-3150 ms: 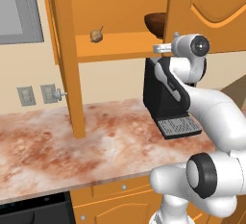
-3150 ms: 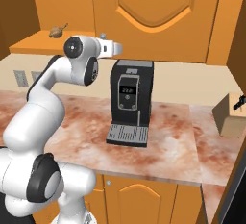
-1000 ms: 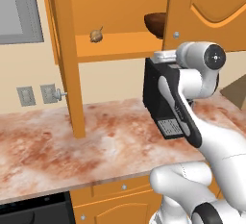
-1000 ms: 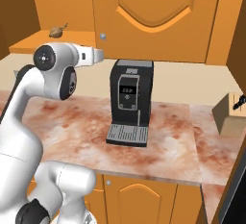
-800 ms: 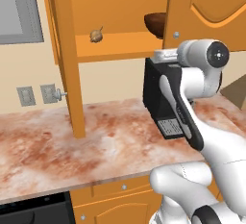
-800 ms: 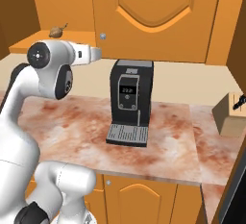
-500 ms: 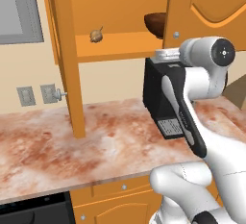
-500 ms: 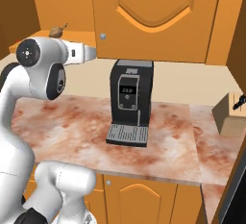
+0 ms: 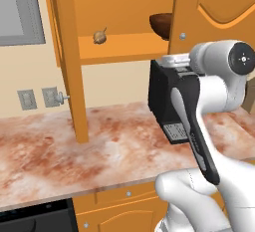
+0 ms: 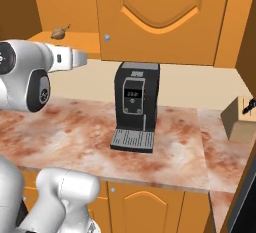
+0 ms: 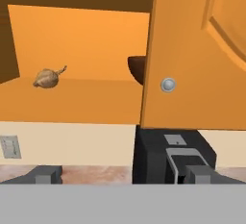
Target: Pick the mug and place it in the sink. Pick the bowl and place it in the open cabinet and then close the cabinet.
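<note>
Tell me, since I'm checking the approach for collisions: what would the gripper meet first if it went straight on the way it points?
Probably the closed right door of the cabinet, near its knob. The gripper looks at that door's left edge, with the bowl half hidden behind it. Depth is unclear, so it might slip past into the shelf opening.

Only the robot arm has moved. Its big round joint (image 9: pixel 239 61) has swung back from the cabinet (image 9: pixel 124 17), toward the camera. Three seconds ago that joint sat close under the cabinet shelf; now it is off near the right edge of the left base view and looks bigger. In the right base view the same joint (image 10: pixel 22 74) has slid to the far left edge. The white wrist (image 10: pixel 67 58) has turned with it, and its tip ends farther left, away from the coffee machine (image 10: pixel 135 107). The forearm stretches longer across the left base view, in front of the coffee machine.
</note>
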